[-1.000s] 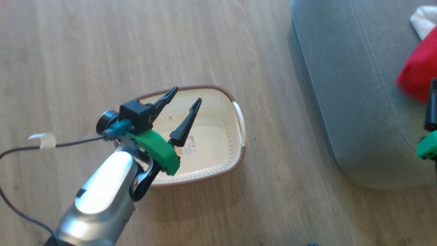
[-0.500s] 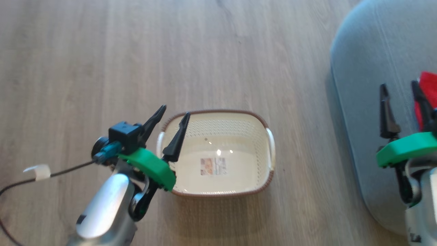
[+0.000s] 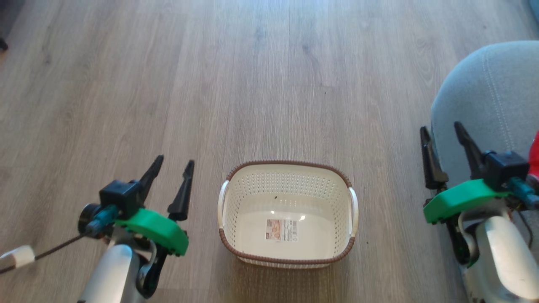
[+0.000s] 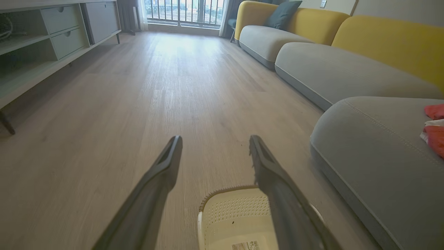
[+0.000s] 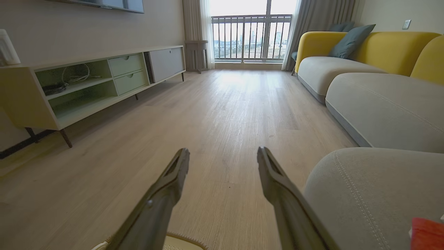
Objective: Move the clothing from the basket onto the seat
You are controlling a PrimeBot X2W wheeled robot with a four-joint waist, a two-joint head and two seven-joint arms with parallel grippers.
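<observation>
The basket (image 3: pixel 286 162) sits on the floor (image 3: pixel 269 84), left gripper (image 3: pixel 174 160) at nine o'clock, right gripper (image 3: pixel 439 126) at three, both jaws apart. Red clothing (image 3: pixel 535 153) lies on the seat (image 3: pixel 484 92).

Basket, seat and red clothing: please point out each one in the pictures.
basket (image 3: pixel 286 182), head view, on its perforated far wall.
seat (image 4: pixel 374 142), left wrist view, on the cushion's bare grey top.
red clothing (image 4: pixel 436 139), left wrist view, on its lower red fold.

The clothing (image 3: pixel 534 155) and the seat (image 3: pixel 484 97) run off the head view's right edge
</observation>
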